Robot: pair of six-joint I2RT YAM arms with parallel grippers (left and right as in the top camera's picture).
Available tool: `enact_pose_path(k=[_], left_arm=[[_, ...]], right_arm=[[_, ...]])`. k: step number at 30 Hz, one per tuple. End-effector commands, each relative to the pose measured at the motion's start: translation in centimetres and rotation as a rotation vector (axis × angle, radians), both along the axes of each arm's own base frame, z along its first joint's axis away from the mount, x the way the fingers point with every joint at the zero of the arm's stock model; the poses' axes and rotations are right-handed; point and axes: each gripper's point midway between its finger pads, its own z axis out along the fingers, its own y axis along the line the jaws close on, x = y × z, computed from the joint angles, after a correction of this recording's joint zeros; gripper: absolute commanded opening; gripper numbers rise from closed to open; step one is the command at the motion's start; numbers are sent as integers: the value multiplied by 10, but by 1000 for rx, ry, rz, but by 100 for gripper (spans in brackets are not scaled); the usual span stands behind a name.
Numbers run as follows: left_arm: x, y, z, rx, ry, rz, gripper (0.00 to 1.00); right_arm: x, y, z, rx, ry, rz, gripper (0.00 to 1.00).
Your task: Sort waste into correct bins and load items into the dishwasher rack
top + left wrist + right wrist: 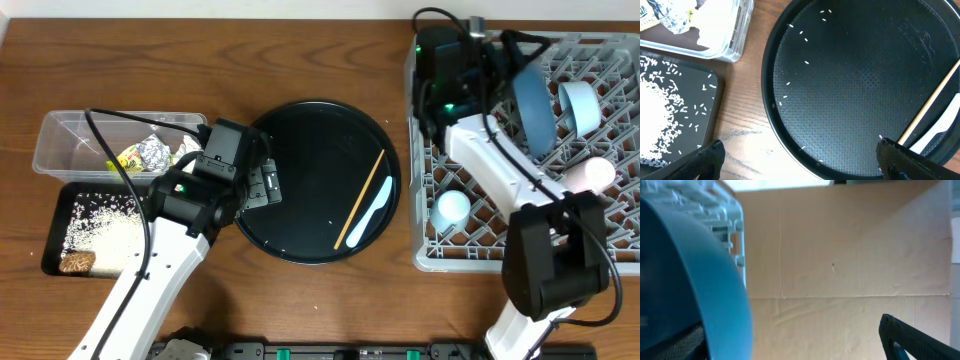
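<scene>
Dark blue plate (pixel 685 275) looms in right wrist view, on edge in dishwasher rack (pixel 428 258), far right of counter (pixel 200 60); right tool (pixel 787 327) beside it, jaws wide, clamping nothing. Pink cup (pixel 598 172), light blue cup (pixel 580 105), white bowl (pixel 452 207) racked. Waste mostly binned: clear tub (pixel 58 135), black tray (pixel 54 228). Remaining: chopstick (pixel 362 197), knife (pixel 375 210), stray rice grains (pixel 801 33) on round tray (pixel 310 150). Left tool (pixel 800 162) gapes empty over its left rim.

Large round black tray (pixel 300 170) mid-table, brown wooden table (pixel 300 50) with visible grain, tan creased cardboard panel (pixel 850 255)
</scene>
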Motion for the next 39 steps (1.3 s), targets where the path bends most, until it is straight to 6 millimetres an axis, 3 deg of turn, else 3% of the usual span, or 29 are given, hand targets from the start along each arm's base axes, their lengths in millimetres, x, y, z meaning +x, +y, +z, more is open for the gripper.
enact_pose_path(k=[1, 10, 23, 26, 29, 33, 39], left_arm=[[-1, 3, -3, 24, 7, 1, 98], [-1, 3, -3, 24, 7, 1, 98], [-1, 3, -3, 24, 7, 1, 98], [-1, 3, -3, 24, 7, 1, 98], [-1, 3, -3, 24, 7, 1, 98], [-1, 3, -3, 24, 7, 1, 98], [-1, 3, -3, 24, 7, 1, 98]], right_arm=[[-5, 23, 12, -5, -33, 19, 97], [-13, 61, 57, 37, -142, 66, 97], [-19, 67, 68, 53, -167, 77, 99], [-27, 54, 85, 86, -236, 58, 99], [-45, 34, 117, 135, -345, 32, 99], [-84, -5, 170, 194, -502, -23, 99], [-168, -67, 248, 271, -770, -117, 99]])
